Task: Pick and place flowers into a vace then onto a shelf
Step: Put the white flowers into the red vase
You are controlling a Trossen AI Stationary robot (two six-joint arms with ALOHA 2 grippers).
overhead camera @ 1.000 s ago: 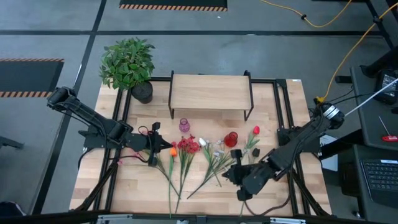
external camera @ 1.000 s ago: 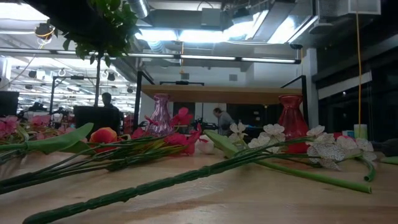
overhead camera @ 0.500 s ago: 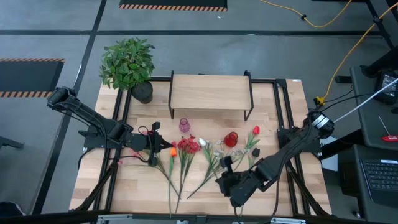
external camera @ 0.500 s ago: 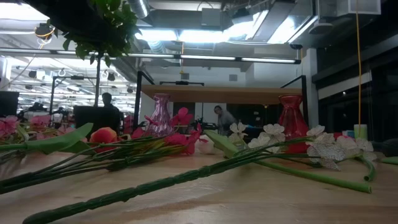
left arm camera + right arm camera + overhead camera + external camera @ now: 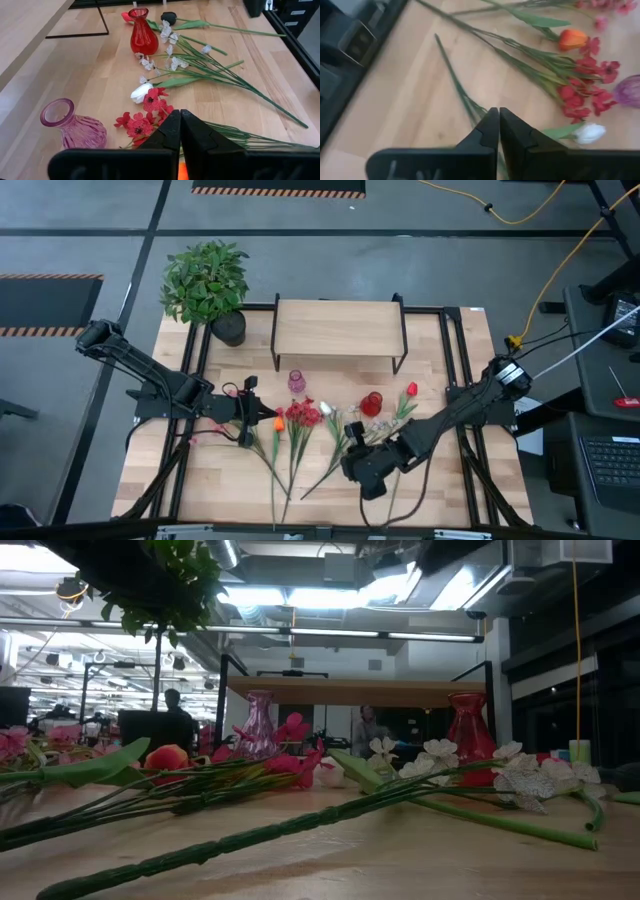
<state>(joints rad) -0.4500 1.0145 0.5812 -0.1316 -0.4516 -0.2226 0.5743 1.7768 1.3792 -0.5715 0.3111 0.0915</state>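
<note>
The flowers [image 5: 300, 430] lie flat on the table in a loose spread, red, white and orange blooms toward the far side, stems toward the near edge. Two empty vases stand upright among them, a pink vase [image 5: 296, 381] and a red vase [image 5: 371, 403]. The shelf [image 5: 338, 328] stands behind them. My left gripper [image 5: 266, 420] hovers shut just above the orange bloom [image 5: 279, 423] and the red blooms [image 5: 145, 107]. My right gripper [image 5: 347, 461] hangs shut above the green stems [image 5: 465, 97] near the white blooms, pointing down and to the left.
A bushy potted plant [image 5: 205, 280] stands at the far left corner. A small black object [image 5: 410, 423] lies beside a red tulip [image 5: 411, 390] at the right. Bare tabletop [image 5: 450, 480] lies along the near edge and to the right of the flowers.
My right gripper has swung toward the table's left edge and sunk a little, rolling slightly, from the bare wood near the right onto the spot over the white flowers' stems. The flowers and vases have not moved.
</note>
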